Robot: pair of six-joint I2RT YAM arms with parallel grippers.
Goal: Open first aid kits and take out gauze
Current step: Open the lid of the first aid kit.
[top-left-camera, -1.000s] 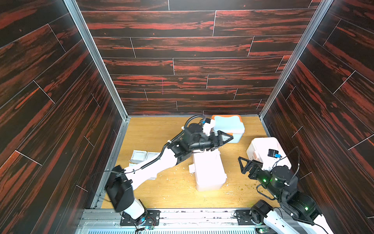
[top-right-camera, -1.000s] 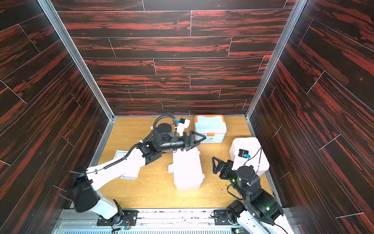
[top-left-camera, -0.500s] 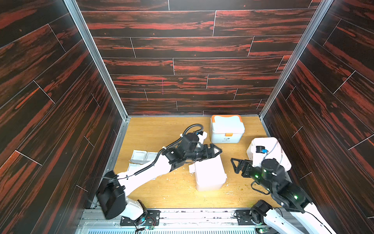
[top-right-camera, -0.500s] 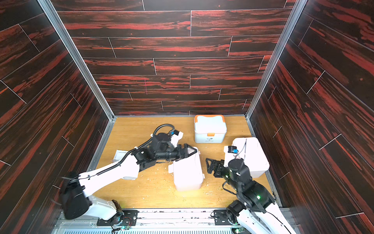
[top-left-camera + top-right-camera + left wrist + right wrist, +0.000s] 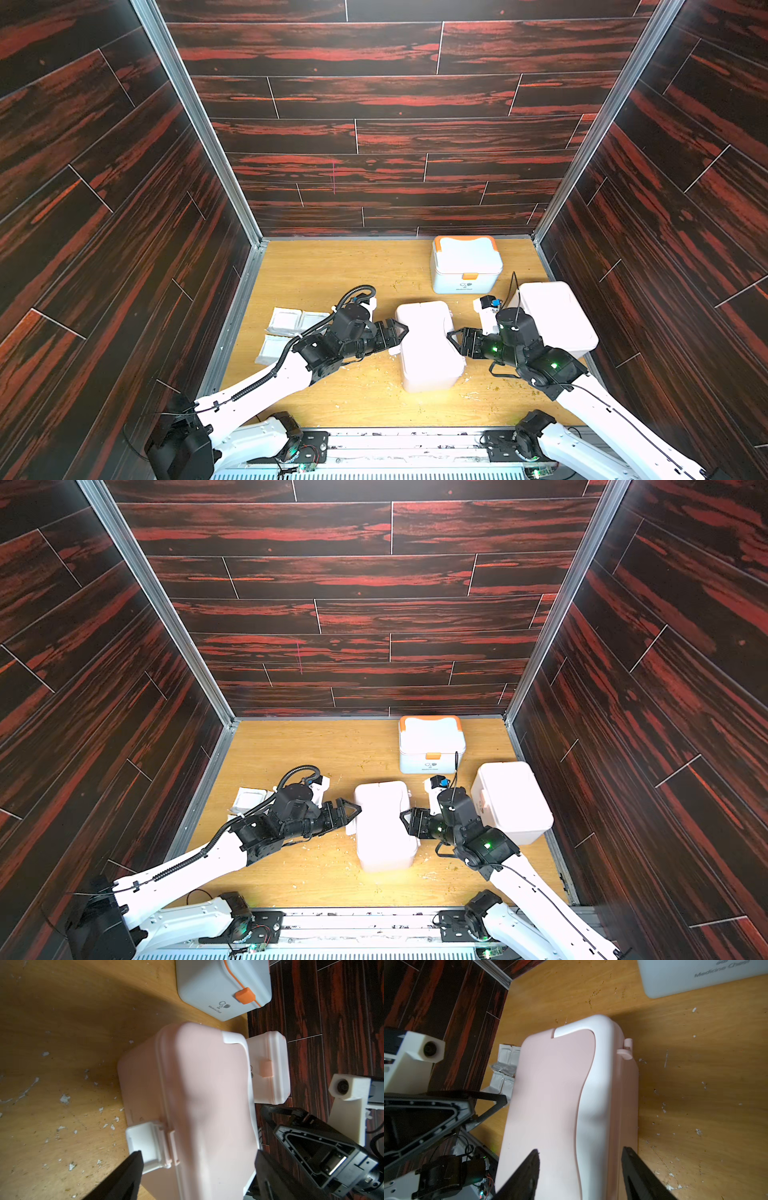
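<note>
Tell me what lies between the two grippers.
The pink first aid kit, lid down, stands between the left gripper and the right gripper, as both top views show.

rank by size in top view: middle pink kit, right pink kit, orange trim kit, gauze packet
1. middle pink kit and right pink kit, alike
2. orange trim kit, farther back
3. gauze packet

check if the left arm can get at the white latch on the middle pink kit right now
Probably yes. The left pincer is open right beside the middle kit, and in its wrist view the white latch sits just ahead of one finger, with nothing between.
</note>
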